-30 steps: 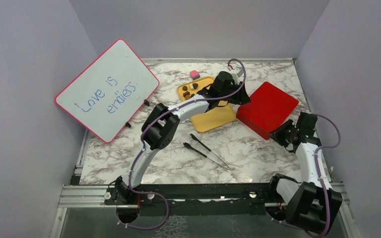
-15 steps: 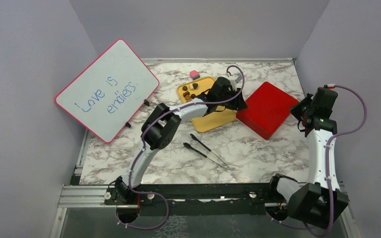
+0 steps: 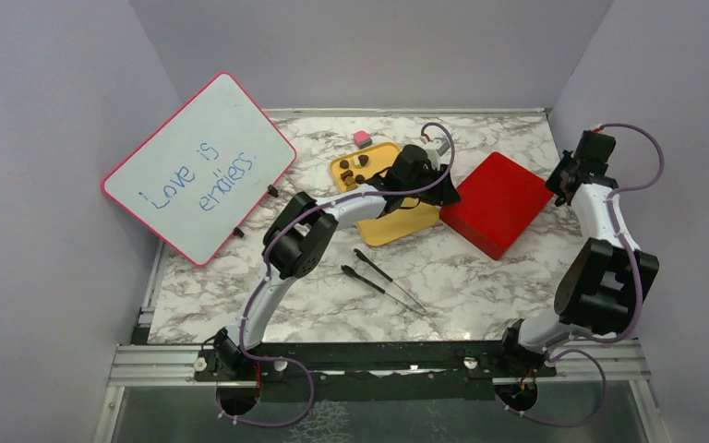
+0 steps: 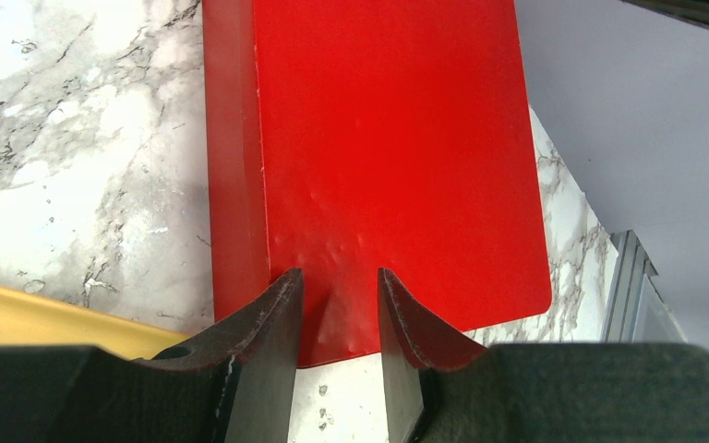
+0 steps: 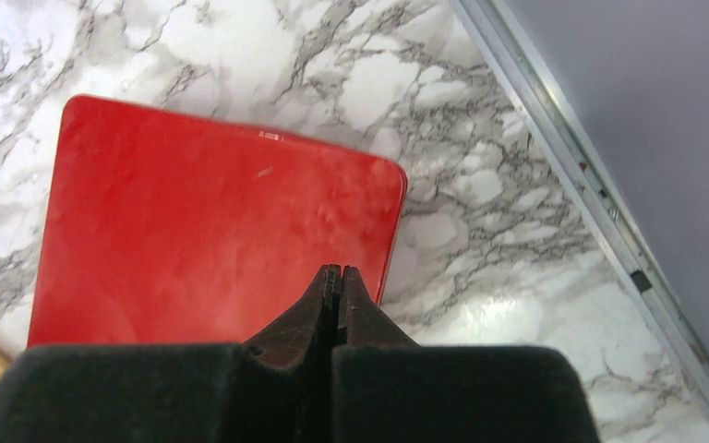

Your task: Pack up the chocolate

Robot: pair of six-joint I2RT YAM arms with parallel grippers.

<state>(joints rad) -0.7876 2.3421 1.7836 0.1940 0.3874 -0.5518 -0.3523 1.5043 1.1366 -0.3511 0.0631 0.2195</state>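
Observation:
Several dark brown chocolate pieces (image 3: 356, 169) lie in the far end of a yellow tray (image 3: 390, 224); the left arm hides the tray's middle. A red box (image 3: 497, 205) lies flat to the right of the tray. My left gripper (image 3: 450, 191) hovers between tray and box; in the left wrist view it (image 4: 338, 277) is open and empty, just over the near edge of the red box (image 4: 388, 138). My right gripper (image 3: 561, 185) is at the box's right corner; in the right wrist view it (image 5: 337, 270) is shut and empty above the red box (image 5: 203, 212).
A small pink cube (image 3: 362, 138) sits behind the tray. A whiteboard (image 3: 198, 166) with blue writing leans at the left. Two thin black tools (image 3: 383, 280) lie on the marble table in front of the tray. Walls close in at the back and right.
My right arm has swung from the near right up to the far right, its gripper now at the red box's right corner. My left gripper has shifted slightly toward the box.

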